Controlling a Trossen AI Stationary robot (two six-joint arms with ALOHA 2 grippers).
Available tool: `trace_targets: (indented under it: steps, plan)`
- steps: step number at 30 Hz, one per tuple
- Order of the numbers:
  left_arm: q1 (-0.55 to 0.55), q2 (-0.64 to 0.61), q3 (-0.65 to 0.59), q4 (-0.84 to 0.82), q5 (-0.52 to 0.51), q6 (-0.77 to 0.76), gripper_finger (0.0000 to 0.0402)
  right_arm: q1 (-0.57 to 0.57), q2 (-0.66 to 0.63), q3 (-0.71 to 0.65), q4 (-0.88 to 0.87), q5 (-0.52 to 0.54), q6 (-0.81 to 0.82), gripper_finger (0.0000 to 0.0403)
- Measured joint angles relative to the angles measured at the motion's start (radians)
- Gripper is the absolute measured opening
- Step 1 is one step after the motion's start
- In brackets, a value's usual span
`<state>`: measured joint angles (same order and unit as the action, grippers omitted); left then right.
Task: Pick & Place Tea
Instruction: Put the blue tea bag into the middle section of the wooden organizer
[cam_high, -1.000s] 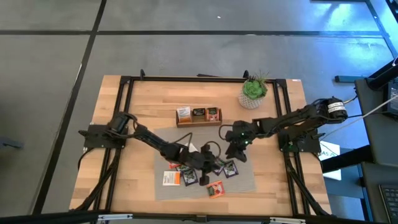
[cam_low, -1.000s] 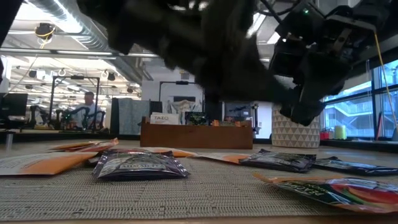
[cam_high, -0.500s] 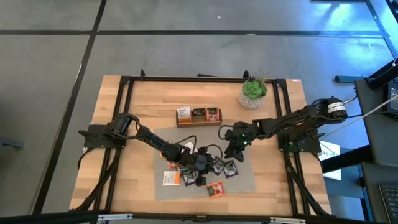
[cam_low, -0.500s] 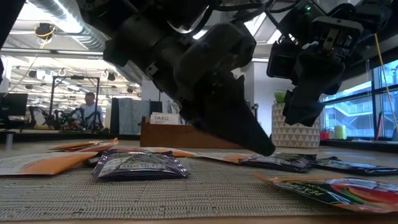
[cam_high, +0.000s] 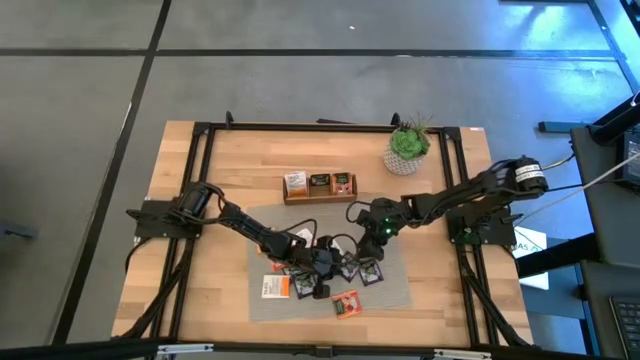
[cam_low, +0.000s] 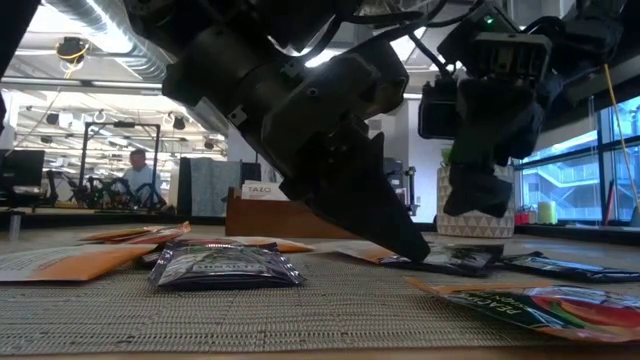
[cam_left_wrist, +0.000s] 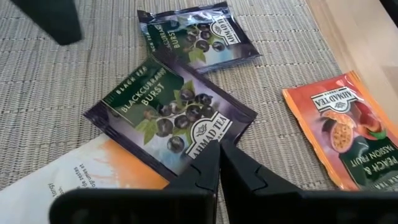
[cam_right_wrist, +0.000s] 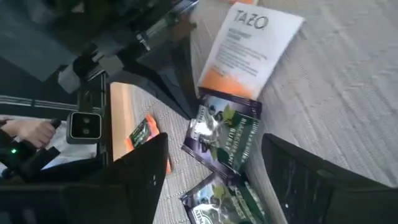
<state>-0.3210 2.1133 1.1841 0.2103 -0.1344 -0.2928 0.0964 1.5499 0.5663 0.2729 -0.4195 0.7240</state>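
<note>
We find the left tool (cam_left_wrist: 219, 149) with its fingers together, tips pressed on the edge of a dark Blackcurrant Burst sachet (cam_left_wrist: 171, 113) that lies flat on the grey woven mat (cam_left_wrist: 56, 81). From these pictures we cannot tell whether the tips pinch the sachet or only touch it. In the high view this tool (cam_high: 322, 268) sits low over the middle of the mat.

The right tool (cam_right_wrist: 211, 174) has its fingers wide apart and holds nothing. It hangs just above the mat, close beside the left tool, over the same dark sachet and a second one next to it. In the low view it (cam_low: 472, 205) stands just above a dark sachet (cam_low: 455, 260).

Around the left tool we see a second dark sachet (cam_left_wrist: 189, 31) just beyond the first, an orange peach and passion fruit sachet (cam_left_wrist: 339, 134) near the mat's edge, and a white and orange sachet (cam_left_wrist: 68, 177) partly under the first dark one. The right wrist view shows a white Tazo sachet (cam_right_wrist: 249, 46) farther along the mat.

The remaining sachets lie scattered on the mat. The wooden tray (cam_high: 320, 186) stands beyond the mat on the desk (cam_high: 220, 170), with sachets upright in its compartments. A potted plant (cam_high: 407, 148) stands near the desk's far right corner.
</note>
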Motion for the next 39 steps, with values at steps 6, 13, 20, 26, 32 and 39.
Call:
trace_targets:
  steps: [6,13,20,26,32,39]
  plan:
    - [-0.009,0.015,0.002,0.010,-0.011,0.002,0.0013,0.012,0.061,0.000,-0.004,-0.007,0.059,0.0251]
    - [-0.012,0.017,0.001,0.010,-0.014,0.018,0.0009,0.010,0.114,0.000,0.007,-0.036,0.080,0.0236]
    - [-0.013,0.019,0.000,0.008,-0.055,0.018,0.0012,0.012,0.134,0.006,0.027,-0.111,0.082,0.0224]
    - [-0.013,0.020,-0.001,0.007,-0.064,0.018,0.0010,0.012,0.134,0.024,0.027,-0.127,0.083,0.0207]
    - [-0.013,0.020,-0.002,0.009,-0.071,0.015,0.0008,0.012,0.134,0.026,0.010,-0.091,0.078,0.0183]
    - [-0.013,0.020,-0.002,0.019,-0.073,0.016,0.0012,0.011,0.172,0.031,0.011,-0.102,0.084,0.0171]
